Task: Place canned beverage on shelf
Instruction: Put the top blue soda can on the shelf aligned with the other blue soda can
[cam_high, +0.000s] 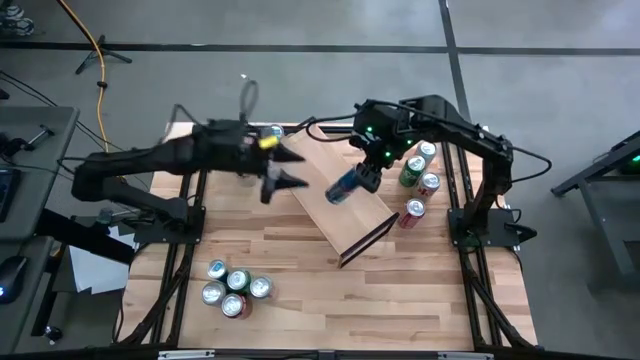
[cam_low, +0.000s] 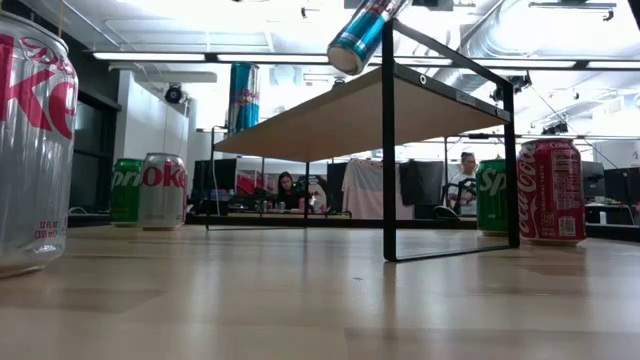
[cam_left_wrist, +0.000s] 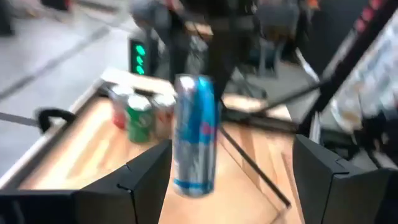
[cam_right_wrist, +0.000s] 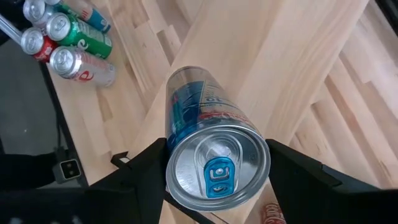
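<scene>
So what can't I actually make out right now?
- Blue can bottom: right wrist view, hidden behind the can's own body.
- Can's gap above the shelf: high view looks straight down; low view cuts off the can's top.
- Left gripper fingers: low view, out of frame.
- Cans beyond: left wrist view, blurred.

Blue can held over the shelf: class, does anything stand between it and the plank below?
Nothing visible does. The right tool holds the blue can tilted above the shelf, whose plank is bare beneath it.

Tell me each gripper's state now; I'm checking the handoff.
Left gripper: open, holding nothing, beside the shelf.
Right gripper: shut on the blue can, above the shelf.
</scene>
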